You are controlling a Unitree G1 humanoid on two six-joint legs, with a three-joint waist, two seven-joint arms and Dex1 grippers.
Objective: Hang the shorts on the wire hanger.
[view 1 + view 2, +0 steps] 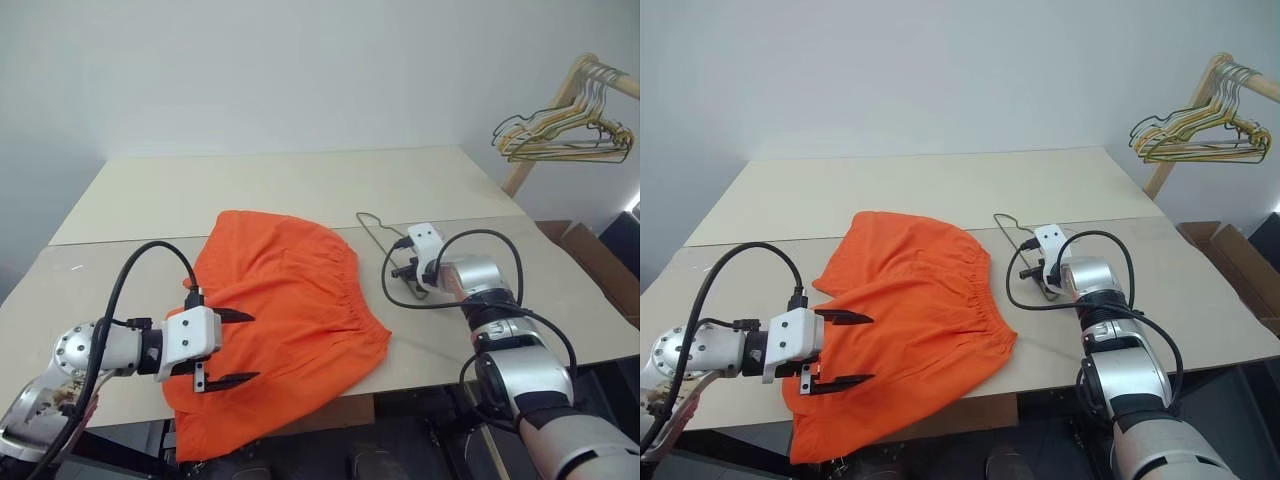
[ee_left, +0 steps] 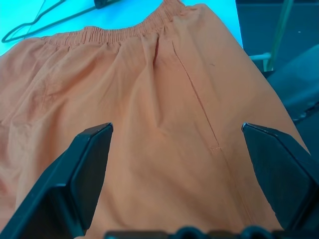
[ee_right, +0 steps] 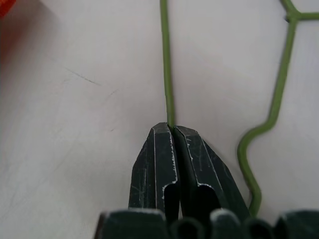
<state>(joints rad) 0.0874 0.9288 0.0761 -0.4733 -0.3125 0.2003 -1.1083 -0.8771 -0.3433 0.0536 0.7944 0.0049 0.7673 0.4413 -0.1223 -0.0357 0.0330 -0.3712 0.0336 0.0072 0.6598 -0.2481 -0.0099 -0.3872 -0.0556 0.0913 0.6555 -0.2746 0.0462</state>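
Honestly, most of the wire hanger (image 3: pixel 168 74) is hard to make out from the head views: the right gripper (image 3: pixel 173 130) and its cable sit over it, so you just catch a thin loop poking out toward the far side of the table (image 1: pixel 280 190). In the right wrist view it's clear though: thin grey-green wire, one straight run leading away from the fingertips and a kinked bend off to the side (the hook end, I think). The right gripper's fingers are pinched together on that straight run.

The shorts (image 1: pixel 290 300) lie flat just beside the hanger, bright orange soft fabric, gathered elastic waistband facing the hanger, legs running toward the robot's left, with the near hem drooping off the table edge. The left gripper (image 1: pixel 232 348) hovers over them, fingers spread wide, gripping nothing.
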